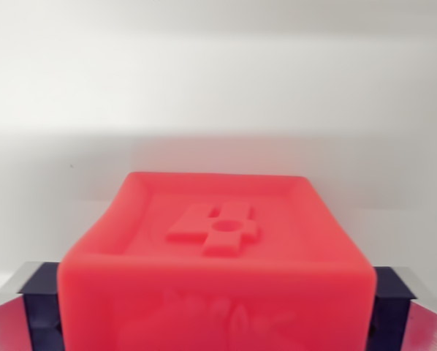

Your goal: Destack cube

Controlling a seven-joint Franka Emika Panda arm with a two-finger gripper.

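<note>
We are looking down the wrist view at a red cube (215, 267) filling the lower middle of the frame, from about 4 o'clock round to 8 o'clock. Its upper face is carrying a raised figure 4 (217, 230), whose top is pointing toward 12 o'clock; no long axis is showing on the cube. The gripper (215, 307) is clamping the cube, its dark fingers (42, 311) pressing at 8 and 4 o'clock. A pale surface (218, 95) is lying beyond.
</note>
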